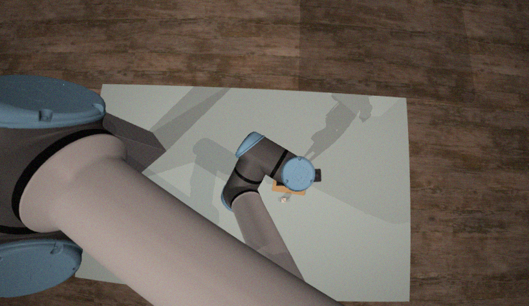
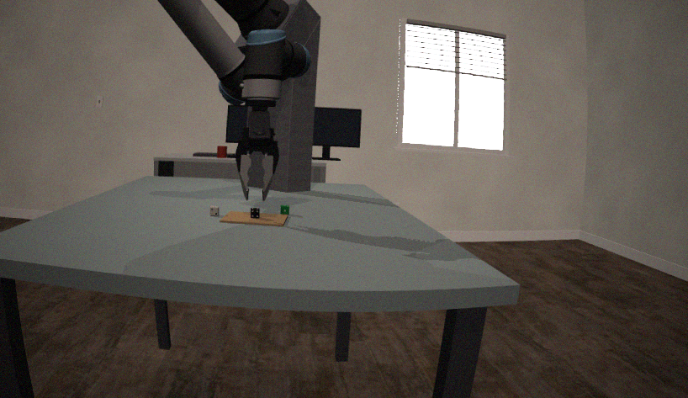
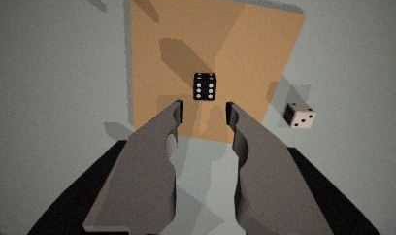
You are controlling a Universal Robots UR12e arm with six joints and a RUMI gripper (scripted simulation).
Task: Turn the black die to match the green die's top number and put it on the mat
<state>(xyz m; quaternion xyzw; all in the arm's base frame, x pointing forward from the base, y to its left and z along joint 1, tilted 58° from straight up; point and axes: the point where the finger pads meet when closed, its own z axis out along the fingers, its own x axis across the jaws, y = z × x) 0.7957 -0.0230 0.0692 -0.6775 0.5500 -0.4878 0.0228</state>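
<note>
We are observing the gripper [image 3: 204,112] hanging above the orange mat [image 3: 160,45], narrowed to a small gap and grasping nothing. The black die [image 3: 205,85] is sitting flat near the middle of the mat, showing six on top. The white die [image 3: 300,116] is lying just off the mat's edge; the green die [image 2: 284,209] is standing off the mat's opposite edge, its top number too small to read. We are judging the black die to be light, rigid and smooth-sided, so it is likely to slip or pivot under an off-centre pinch. We are recommending a grip on two opposite vertical faces, at mid-height, with the jaws squared to them.
</note>
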